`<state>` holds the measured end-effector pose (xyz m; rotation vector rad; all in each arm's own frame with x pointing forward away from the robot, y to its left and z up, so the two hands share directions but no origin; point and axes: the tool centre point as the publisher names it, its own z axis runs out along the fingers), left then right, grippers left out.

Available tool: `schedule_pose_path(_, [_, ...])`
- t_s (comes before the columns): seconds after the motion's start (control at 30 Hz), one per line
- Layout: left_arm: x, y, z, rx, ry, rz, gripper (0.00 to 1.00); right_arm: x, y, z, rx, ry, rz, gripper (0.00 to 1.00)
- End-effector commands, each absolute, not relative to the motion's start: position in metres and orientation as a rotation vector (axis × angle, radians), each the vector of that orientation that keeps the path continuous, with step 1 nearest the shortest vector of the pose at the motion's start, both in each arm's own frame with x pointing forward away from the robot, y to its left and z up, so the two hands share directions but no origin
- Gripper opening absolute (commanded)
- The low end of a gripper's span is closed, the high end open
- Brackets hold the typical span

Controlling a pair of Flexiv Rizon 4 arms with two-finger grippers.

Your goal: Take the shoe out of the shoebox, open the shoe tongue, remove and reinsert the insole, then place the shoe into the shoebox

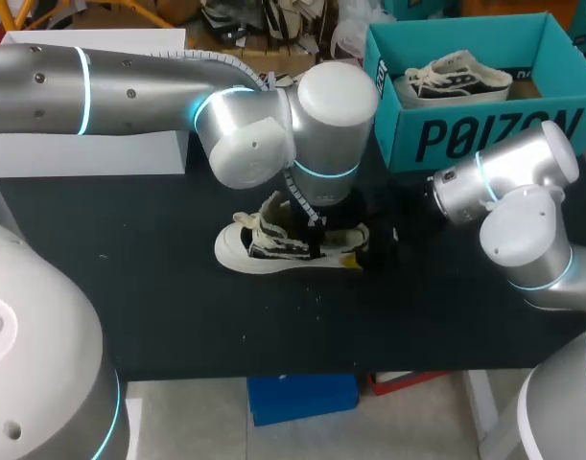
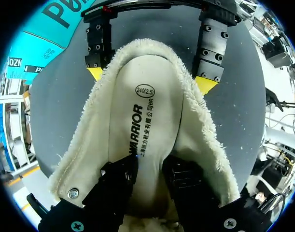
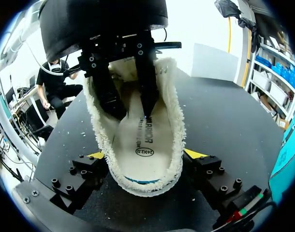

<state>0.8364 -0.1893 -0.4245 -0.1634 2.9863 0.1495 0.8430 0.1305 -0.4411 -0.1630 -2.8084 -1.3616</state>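
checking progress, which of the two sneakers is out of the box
The fleece-lined sneaker on the table, with the left pincer inside it; the other sneaker lies in the teal shoebox.

Shoe (image 2: pixel 205 135) showing a fluffy cream fleece lining, insole (image 2: pixel 147 125) smooth and matt off-white, table (image 1: pixel 129 316) under matt black cloth flecked with lint, shoebox (image 1: pixel 484 134) in matt teal card, left arm (image 1: pixel 129 91) gleaming in glossy silver shell

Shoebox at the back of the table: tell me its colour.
The shoebox is teal with dark lettering, clearest in the head view.
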Motion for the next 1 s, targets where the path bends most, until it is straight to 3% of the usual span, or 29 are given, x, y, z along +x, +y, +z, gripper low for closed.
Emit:
schedule_pose_path(0.03, [0.841,-0.185,-0.463,-0.156,2.889,0.165,0.34,0.843,0.131,-0.441,-0.166,-2.81,-1.357,0.0])
schedule_pose_path(0.23, [0.842,-0.184,-0.464,-0.166,2.802,0.15,0.24,0.843,0.131,-0.441,-0.166,-2.81,-1.357,0.0])
schedule_pose_path(1.0, [0.867,-0.176,-0.472,-0.144,2.672,0.126,0.32,0.843,0.131,-0.441,-0.166,-2.81,-1.357,0.0])
